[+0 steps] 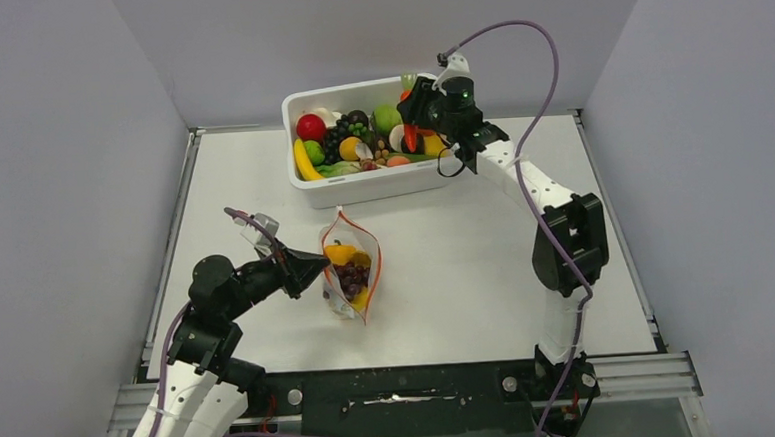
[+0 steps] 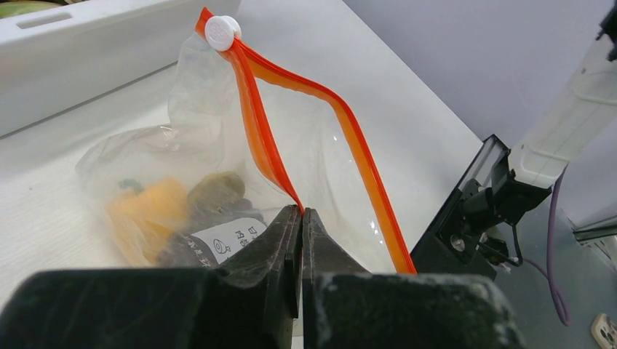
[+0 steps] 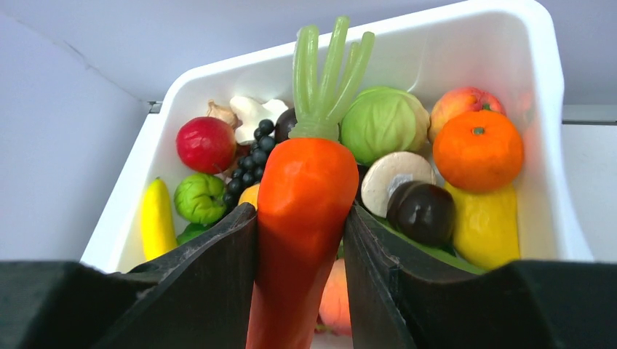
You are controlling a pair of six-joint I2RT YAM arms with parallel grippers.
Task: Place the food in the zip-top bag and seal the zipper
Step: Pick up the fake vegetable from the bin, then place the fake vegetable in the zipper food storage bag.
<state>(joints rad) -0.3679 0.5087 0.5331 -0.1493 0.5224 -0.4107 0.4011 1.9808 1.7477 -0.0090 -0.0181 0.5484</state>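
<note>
Zip-top bag (image 1: 350, 272) lies centre-left on the bench (image 1: 466, 264), mouth gaping upward. It's thin floppy clear film with an orange-yellow pepper (image 1: 339, 253), dark grapes (image 1: 353, 275) and a yellow piece (image 1: 360, 298) inside, so filling looks partly done and sealing not started: the stiff orange-red zipper (image 2: 356, 145) bows open, white slider (image 2: 222, 33) at the far end. Left jaws are pinched flat on one zipper lip, propping the mouth up; right jaws, over the tub, are clamped at a medium gap on a glossy tapered carrot (image 3: 302, 196) with pale green stalks, probably next in.
</note>
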